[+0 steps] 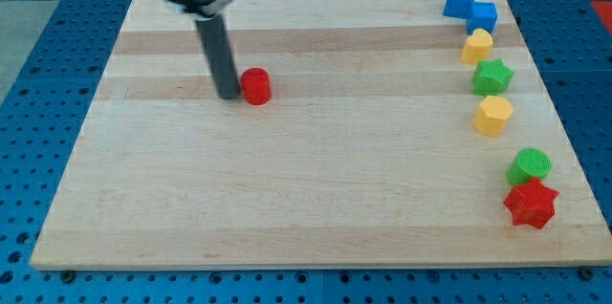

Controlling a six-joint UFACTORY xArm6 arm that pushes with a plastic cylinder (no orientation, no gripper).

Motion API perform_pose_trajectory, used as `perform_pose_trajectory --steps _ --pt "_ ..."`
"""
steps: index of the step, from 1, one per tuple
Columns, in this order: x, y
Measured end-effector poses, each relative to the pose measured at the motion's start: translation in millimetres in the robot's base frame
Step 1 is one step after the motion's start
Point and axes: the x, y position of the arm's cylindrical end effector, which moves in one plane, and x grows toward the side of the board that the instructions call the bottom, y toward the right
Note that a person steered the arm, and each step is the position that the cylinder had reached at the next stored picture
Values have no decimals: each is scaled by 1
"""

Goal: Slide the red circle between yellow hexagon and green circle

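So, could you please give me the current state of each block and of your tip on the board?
My tip: down on the board, against the red circle's left side.
Red circle: upright, upper left-centre.
Yellow hexagon: at the right edge, apart from its neighbours.
Green circle: touching the red star.
Green star: below the yellow block.
Blue blocks: together, top right.

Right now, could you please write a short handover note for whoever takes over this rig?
My tip is on the board, touching or almost touching the red circle on its left side in the view.
The yellow hexagon and the green circle sit near the view's right edge, with a gap between them.
Done: tip placed behind the red circle.
Left: push the red circle rightward and a bit downward across the wooden board into that gap.
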Motion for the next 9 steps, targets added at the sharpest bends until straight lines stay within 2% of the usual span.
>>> perform_pose_trajectory --steps 1,3,4,7,9 --pt "-2 1" --pt "8 153" --pt "-25 157" --pt "74 299" --pt "122 276"
